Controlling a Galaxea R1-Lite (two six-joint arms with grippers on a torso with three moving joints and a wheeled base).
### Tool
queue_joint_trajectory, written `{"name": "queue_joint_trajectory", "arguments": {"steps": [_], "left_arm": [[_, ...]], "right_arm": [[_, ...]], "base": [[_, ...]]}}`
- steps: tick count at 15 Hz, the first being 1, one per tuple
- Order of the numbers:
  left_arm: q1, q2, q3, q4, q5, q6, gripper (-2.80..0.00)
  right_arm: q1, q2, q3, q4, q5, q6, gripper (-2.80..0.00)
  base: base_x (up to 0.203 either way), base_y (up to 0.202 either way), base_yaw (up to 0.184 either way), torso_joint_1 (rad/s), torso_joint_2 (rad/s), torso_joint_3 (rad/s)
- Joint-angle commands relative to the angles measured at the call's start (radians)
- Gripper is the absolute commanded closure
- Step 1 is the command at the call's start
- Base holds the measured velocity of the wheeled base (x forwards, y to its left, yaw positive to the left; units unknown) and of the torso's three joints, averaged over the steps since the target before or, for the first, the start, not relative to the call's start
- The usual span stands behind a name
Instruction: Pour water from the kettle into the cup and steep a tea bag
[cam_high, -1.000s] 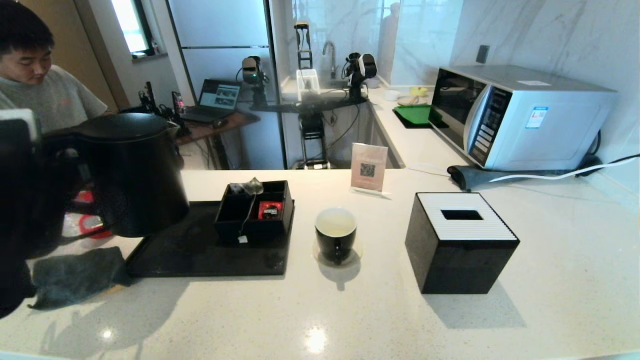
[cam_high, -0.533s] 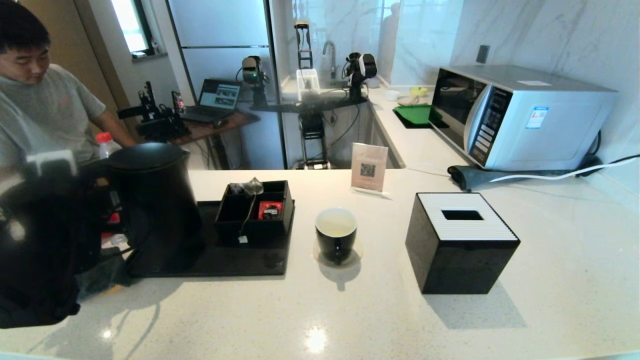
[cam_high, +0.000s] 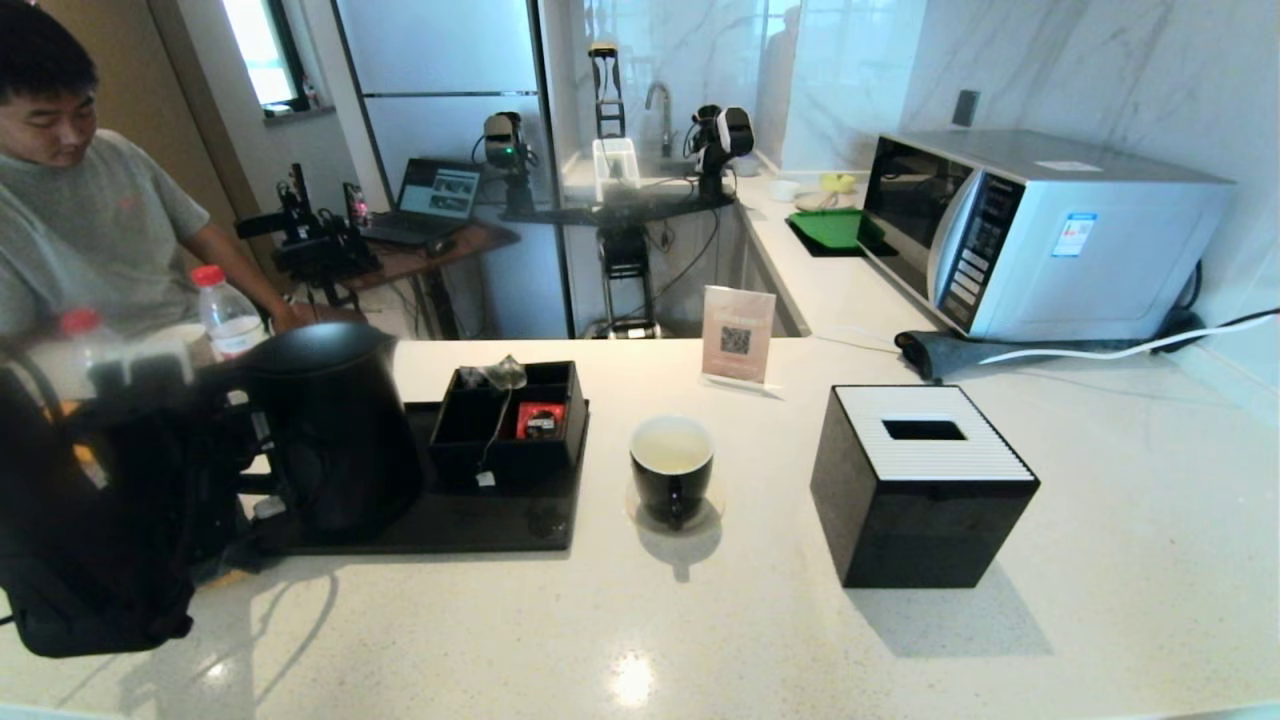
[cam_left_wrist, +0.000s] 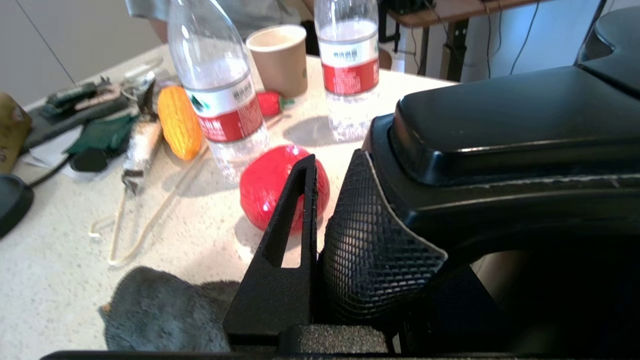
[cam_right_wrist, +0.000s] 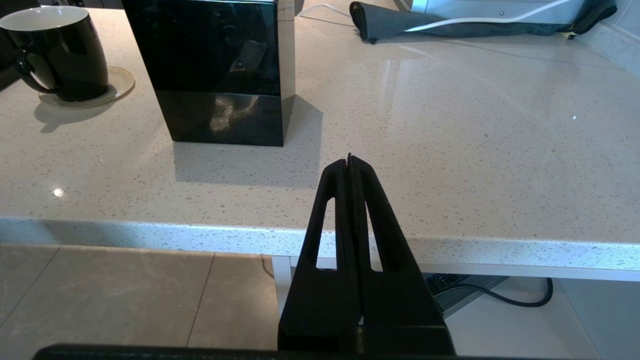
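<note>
The matte black kettle (cam_high: 335, 430) stands upright on the left end of the black tray (cam_high: 450, 515). My left gripper (cam_high: 215, 430) is shut on its loop handle (cam_left_wrist: 500, 115), and one finger is hidden behind the handle. The black cup (cam_high: 672, 470) sits on a coaster right of the tray, with pale clear water (cam_high: 672, 452) inside. The tea bag (cam_high: 497, 375) lies on the black organiser box (cam_high: 510, 425), its string hanging down to the white tag (cam_high: 485, 479). My right gripper (cam_right_wrist: 350, 160) is shut and empty, parked off the counter's front edge, out of the head view.
A black tissue box (cam_high: 925, 485) stands right of the cup. Left of the tray are two red-capped bottles (cam_left_wrist: 220, 90), a tan paper cup (cam_left_wrist: 278, 57), a red ball (cam_left_wrist: 265, 190) and a grey cloth (cam_left_wrist: 160, 320). A microwave (cam_high: 1040, 230) is at the back right. A person (cam_high: 80, 220) sits at the far left.
The kettle has come down and moved right, from hanging above the counter's left end to standing on the tray. My left arm came down with it, uncovering the bottles behind.
</note>
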Motion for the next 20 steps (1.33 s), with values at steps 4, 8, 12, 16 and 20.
{"name": "queue_joint_trajectory", "arguments": {"steps": [4,8,12,16,20], "left_arm": [[0.018,0.062,-0.055,-0.046,0.004,-0.001,0.0],[0.013,0.084,-0.081,-0.046,0.001,-0.008,0.0],[-0.008,0.115,-0.1,-0.046,-0.001,-0.015,0.0],[-0.022,0.132,-0.119,-0.046,-0.015,-0.019,0.0],[-0.02,0.161,-0.144,-0.046,-0.026,-0.02,0.0]], "right_arm": [[0.0,0.001,0.0,0.0,0.0,-0.001,0.0],[0.0,0.001,0.0,0.0,0.001,-0.001,0.0],[0.0,0.001,0.0,0.0,0.001,-0.001,0.0],[0.0,0.001,0.0,0.0,0.0,-0.001,0.0],[0.0,0.001,-0.002,0.0,0.001,-0.001,0.0]], "base": [[0.0,0.0,0.0,0.0,0.0,0.0],[0.0,0.0,0.0,0.0,0.0,0.0],[0.0,0.0,0.0,0.0,0.0,0.0],[0.0,0.0,0.0,0.0,0.0,0.0],[0.0,0.0,0.0,0.0,0.0,0.0]]}}
